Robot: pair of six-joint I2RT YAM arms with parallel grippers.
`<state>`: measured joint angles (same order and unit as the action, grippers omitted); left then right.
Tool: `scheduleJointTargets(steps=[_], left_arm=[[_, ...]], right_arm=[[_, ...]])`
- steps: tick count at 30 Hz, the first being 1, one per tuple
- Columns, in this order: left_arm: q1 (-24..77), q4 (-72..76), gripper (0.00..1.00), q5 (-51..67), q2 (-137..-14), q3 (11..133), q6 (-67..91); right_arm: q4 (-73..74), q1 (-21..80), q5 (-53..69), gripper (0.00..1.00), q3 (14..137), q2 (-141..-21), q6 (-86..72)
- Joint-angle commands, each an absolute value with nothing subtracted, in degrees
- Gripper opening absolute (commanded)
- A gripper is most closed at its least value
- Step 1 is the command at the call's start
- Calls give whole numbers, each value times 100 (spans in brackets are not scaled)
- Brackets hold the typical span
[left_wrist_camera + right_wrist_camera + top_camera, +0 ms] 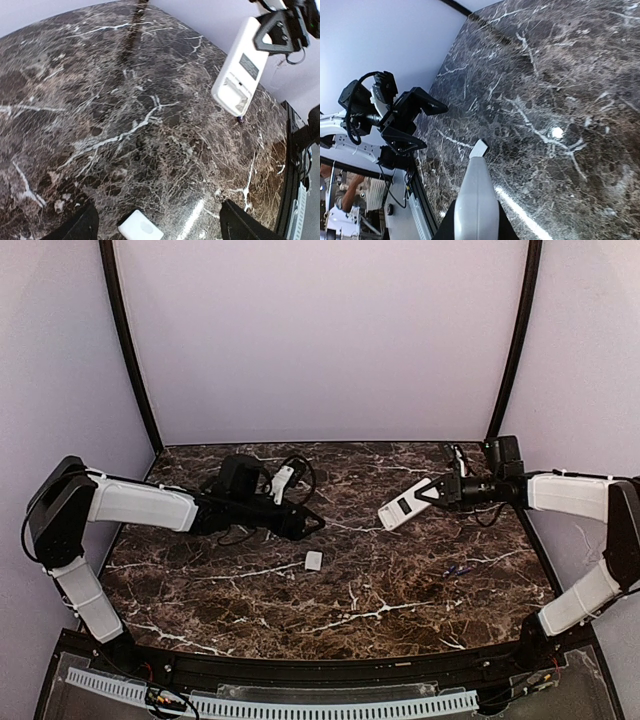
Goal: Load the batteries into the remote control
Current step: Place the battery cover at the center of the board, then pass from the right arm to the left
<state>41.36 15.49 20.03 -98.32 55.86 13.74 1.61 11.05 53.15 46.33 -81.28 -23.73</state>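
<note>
Clamping the remote control (405,505) by one end in the right gripper (437,492) over the right rear of the tabletop (300,600), long axis aiming at the empty, wide-spread left gripper (312,527). Leaving the batteries (458,569) near the right edge, nearer the right arm.

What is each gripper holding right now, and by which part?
The right gripper clamps the remote control by one end; the open left gripper holds nothing.

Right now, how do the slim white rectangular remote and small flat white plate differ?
The slim white rectangular remote sits in the right gripper; the small flat white plate lies loose on the table. The remote is far longer than the plate. The remote shows a label and recess; the plate looks plain. Both are white.
</note>
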Motion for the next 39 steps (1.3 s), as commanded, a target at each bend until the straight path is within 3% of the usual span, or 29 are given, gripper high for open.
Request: scheduleJointTargets(steps=[1, 10, 16, 20, 29, 35, 39], left_arm=[[4253, 1704, 82, 2559, -9668, 5661, 592], [4440, 1832, 65, 4579, -9917, 6123, 654], [4468, 2380, 56, 5263, -10022, 6212, 1320], [4540, 2268, 47, 5455, -10149, 6388, 1449], [4745, 1836, 39, 5429, -10314, 6687, 1270], [4794, 1682, 26, 5433, -10401, 6808, 1238], [4799, 1647, 8, 5472, -10401, 6820, 1239]], right_arm=[[805, 1533, 5979, 0, 5232, -8568, -1643], [2389, 2394, 6285, 0, 6224, -8959, 102], [2794, 2698, 6354, 0, 6508, -8953, 637], [2940, 2898, 6116, 0, 6695, -9054, 800], [3279, 3225, 5917, 0, 7123, -9233, 1045], [3387, 3346, 5885, 0, 7347, -9323, 1083], [3428, 3356, 5888, 0, 7453, -9343, 1082]])
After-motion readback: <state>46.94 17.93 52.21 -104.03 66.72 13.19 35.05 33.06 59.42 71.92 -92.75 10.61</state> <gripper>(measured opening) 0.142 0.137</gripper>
